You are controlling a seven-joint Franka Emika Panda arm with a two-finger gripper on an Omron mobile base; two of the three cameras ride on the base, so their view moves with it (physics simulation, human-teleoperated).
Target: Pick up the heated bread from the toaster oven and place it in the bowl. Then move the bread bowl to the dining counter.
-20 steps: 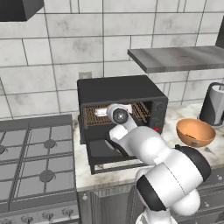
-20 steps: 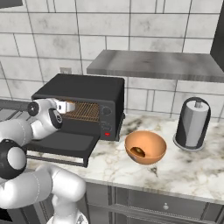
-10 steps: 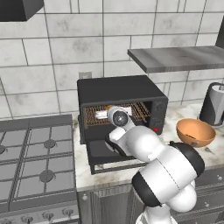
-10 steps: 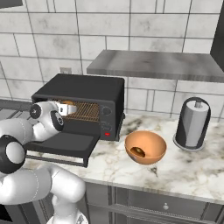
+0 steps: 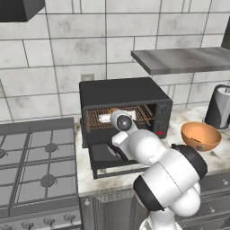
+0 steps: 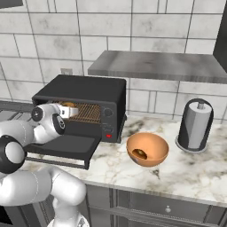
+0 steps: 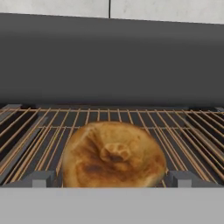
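In the hand view the two finger tips [image 7: 39, 178] sit low at left and right of the frame, spread wide with the bread [image 7: 114, 155] between them; whether they touch it I cannot tell. The bun rests on the coppery rack [image 7: 183, 127] in the lower centre. In the left base view the gripper [image 5: 108, 117] reaches into the toaster oven [image 5: 123, 92] at mid-frame (door [image 5: 110, 157] dropped open). The bowl [image 6: 147, 149] stands right of the oven, on the counter [image 6: 195, 170], with something dark inside it.
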